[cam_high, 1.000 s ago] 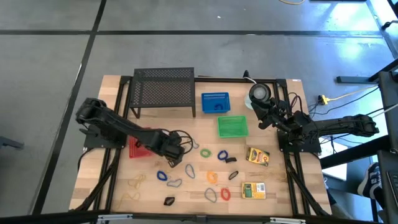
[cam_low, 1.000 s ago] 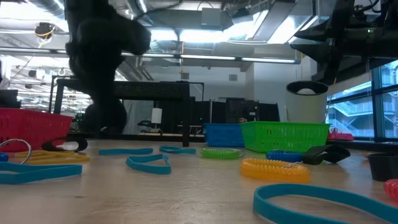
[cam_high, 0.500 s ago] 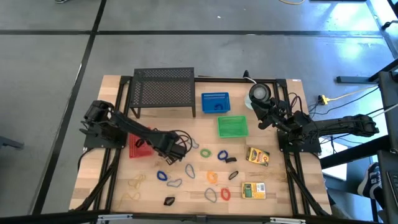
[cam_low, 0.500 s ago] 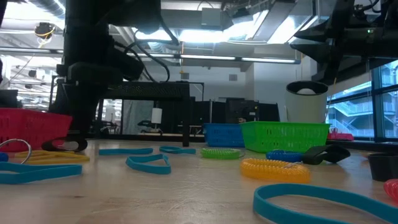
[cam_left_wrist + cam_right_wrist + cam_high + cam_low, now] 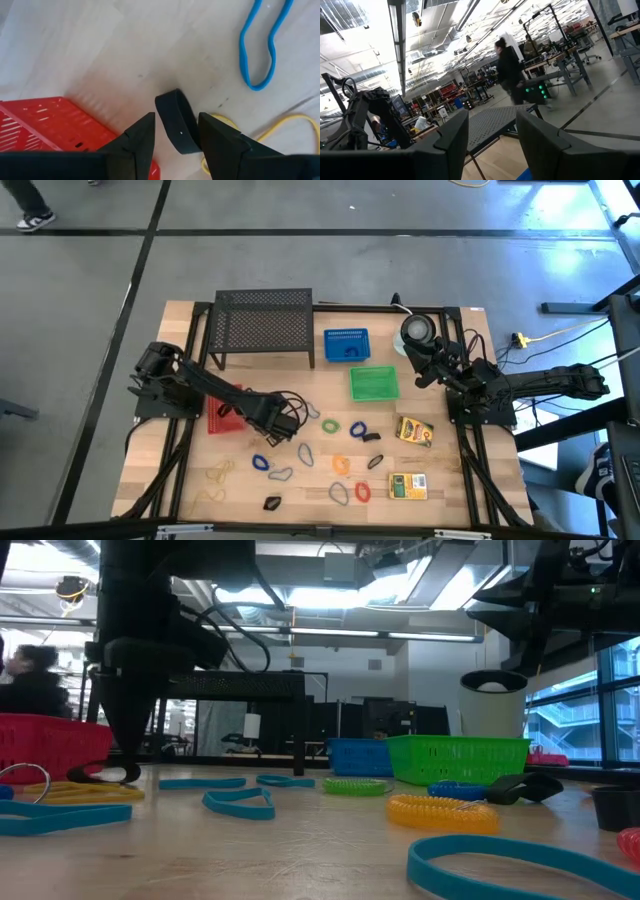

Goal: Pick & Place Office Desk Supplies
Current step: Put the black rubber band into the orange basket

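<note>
Office desk supplies lie loose on the wooden table: coloured loops (image 5: pixel 330 426), tan rubber bands (image 5: pixel 218 472), black clips (image 5: pixel 272 502) and two yellow-green boxes (image 5: pixel 414 430). My left gripper (image 5: pixel 268 430) points down just right of the red basket (image 5: pixel 222 420). It is open, and its fingers stand on either side of a black loop (image 5: pixel 174 118) that lies on the table (image 5: pixel 112 775). My right gripper (image 5: pixel 492 140) waits raised at the back right, open with nothing between its fingers.
A black mesh shelf (image 5: pixel 263 327) stands at the back, with a blue basket (image 5: pixel 346 345) and a green basket (image 5: pixel 374 383) to its right. A blue loop (image 5: pixel 260 50) and a yellow band (image 5: pixel 280 127) lie just past the left gripper. People move about in the room behind.
My left gripper has sunk a little toward the table beside the red basket and tipped to point more steeply down. Its fingers stay apart. The things on the table have not moved.
</note>
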